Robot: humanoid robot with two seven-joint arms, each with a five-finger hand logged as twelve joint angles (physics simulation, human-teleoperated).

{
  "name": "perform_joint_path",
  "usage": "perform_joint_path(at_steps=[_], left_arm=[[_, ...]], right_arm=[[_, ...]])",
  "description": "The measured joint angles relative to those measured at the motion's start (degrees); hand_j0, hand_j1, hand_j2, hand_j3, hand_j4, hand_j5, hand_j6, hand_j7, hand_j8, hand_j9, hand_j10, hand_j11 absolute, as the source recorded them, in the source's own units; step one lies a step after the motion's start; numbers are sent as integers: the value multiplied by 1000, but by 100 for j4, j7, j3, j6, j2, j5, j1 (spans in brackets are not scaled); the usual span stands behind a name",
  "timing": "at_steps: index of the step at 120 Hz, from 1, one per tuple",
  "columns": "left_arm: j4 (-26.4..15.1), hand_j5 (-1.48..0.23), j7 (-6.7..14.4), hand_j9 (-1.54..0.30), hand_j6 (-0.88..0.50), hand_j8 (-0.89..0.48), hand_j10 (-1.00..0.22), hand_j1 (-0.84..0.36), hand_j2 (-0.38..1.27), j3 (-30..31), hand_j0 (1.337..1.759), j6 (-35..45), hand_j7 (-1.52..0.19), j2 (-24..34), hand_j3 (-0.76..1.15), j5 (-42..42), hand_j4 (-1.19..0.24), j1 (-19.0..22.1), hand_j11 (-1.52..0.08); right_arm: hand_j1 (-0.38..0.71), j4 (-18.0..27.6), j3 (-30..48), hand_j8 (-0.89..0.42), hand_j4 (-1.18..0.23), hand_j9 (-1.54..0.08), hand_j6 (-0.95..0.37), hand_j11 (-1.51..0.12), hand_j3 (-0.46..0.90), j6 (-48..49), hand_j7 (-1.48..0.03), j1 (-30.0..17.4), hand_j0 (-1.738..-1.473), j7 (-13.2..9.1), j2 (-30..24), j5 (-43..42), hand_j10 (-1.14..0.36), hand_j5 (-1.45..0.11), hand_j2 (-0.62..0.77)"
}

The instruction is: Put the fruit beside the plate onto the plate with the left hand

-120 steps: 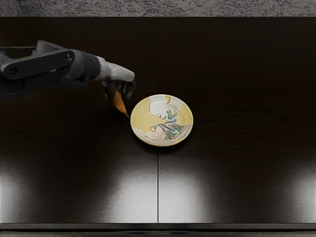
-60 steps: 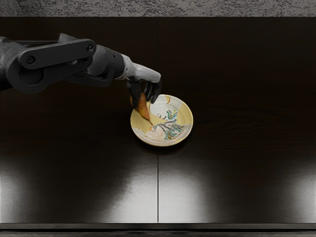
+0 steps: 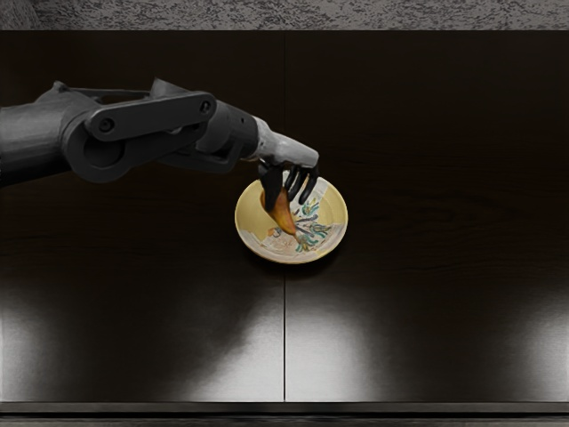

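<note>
The left hand (image 3: 289, 174) reaches in from the left edge of the table (image 3: 427, 311) and hangs over the plate (image 3: 332, 206), which sits near the middle of the table, a little toward the far edge. The fingers (image 3: 269, 189) point down and are curled around the top of the fruit (image 3: 283, 213), an orange, tapering piece that dangles from the grasp with its narrow end lowest. The fruit is over the left half of the plate, inside the rim. Its tip looks very close to the plate's surface, but whether it touches cannot be told from this angle. The right arm does not show.

Judging by this, the carrying step is about over and the placing step is in hand: the fruit is above its target but not yet released.

The next move calls for a small drop of the hand, if any gap remains, so the tip rests on the plate. The fingers should then open gently, so the long fruit tips over inside the rim and does not roll off the near-left edge. After that, the hand should lift straight up, clear of the fruit.
</note>
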Motion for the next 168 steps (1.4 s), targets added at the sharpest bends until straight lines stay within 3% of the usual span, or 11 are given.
perform_joint_path(at_steps=[20, 50, 79, 100, 118, 143, 168], left_arm=[[9, -752, 3, -747, -563, -468, -569, -299, 288, -2, 1658, 43, -752, -124, 0, -7, -570, 86, -747], [95, -394, 3, -392, -299, -271, -301, -1, 112, -36, 1658, 88, -394, -203, 0, -66, -301, 124, -392], [49, -125, -2, -125, -96, -87, -96, 238, 35, -150, 1658, 64, -125, 232, 0, -1314, -96, 44, -125], [-315, -53, -24, -53, -42, -38, -41, 302, 15, -476, 1658, -35, -53, 835, 0, -2751, -42, 94, -53], [-475, -26, -34, -25, -21, -19, -20, 327, 8, -867, 1658, -679, -26, 1322, 0, -4083, -21, 135, -25], [-518, -9, -39, -9, -8, -7, -8, 341, 3, -1053, 1658, -929, -9, 1922, 0, -5502, -8, 595, -9], [-501, -3, -41, -3, -3, -3, -3, 347, 1, -1086, 1658, -963, -3, 2594, 0, -6174, -3, 1126, -3]], right_arm=[[-320, 0, 0, -24, -24, -31, -24, -31, 0, 0, -31, 0, -1658, 0, 0, 0, -24, -31, -5], [-320, 0, 0, -24, -24, -31, -24, -31, 0, 0, -31, 0, -1658, 0, 0, 0, -24, -31, -5], [-320, 0, 0, -24, -24, -31, -24, -31, 0, 0, -31, 0, -1658, 0, 0, 0, -24, -31, -5], [-320, 0, 0, -24, -24, -31, -24, -31, 0, 0, -31, 0, -1658, 0, 0, 0, -24, -31, -5], [-320, 0, 0, -24, -24, -31, -24, -31, 0, 0, -31, 0, -1658, 0, 0, 0, -24, -31, -5], [-320, 0, 0, -24, -24, -31, -24, -31, 0, 0, -31, 0, -1658, 0, 0, 0, -24, -31, -5], [-320, 0, 0, -24, -24, -31, -24, -31, 0, 0, -31, 0, -1658, 0, 0, 0, -24, -31, -5]])
